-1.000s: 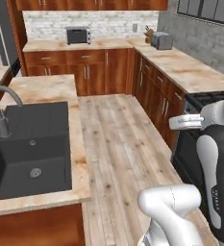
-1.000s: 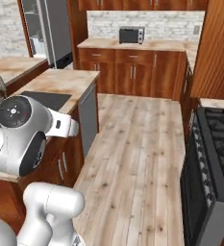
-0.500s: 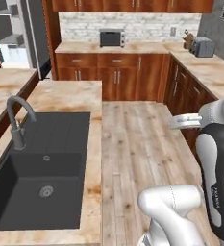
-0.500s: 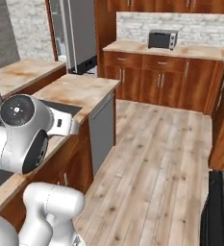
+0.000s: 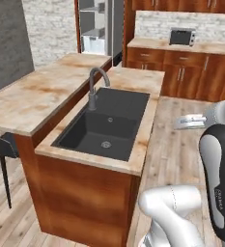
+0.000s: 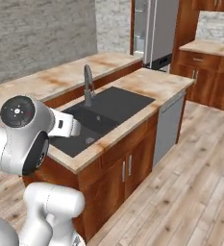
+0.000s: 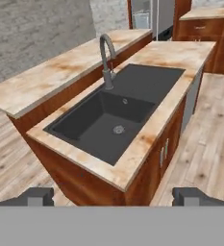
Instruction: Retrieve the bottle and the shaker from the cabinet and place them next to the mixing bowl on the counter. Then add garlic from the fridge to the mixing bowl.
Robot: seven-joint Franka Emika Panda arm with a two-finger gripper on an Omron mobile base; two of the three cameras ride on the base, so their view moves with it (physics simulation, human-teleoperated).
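My gripper is open, its two dark fingertips set wide apart with nothing between them. It hangs in front of and above the island counter, facing the black sink. The grey fridge stands at the far end of the island, also seen as the fridge in the right base view. Wooden cabinets line the back wall. The bottle, shaker, mixing bowl and garlic are out of view.
A curved grey faucet rises behind the sink. A raised bar ledge runs along the island's far side, with a black stool below it. A toaster oven sits on the back counter. Wooden floor lies to the right.
The whole picture has swung: the base has turned left, from the back counter and stove toward the island sink and fridge. The gripper stays open.
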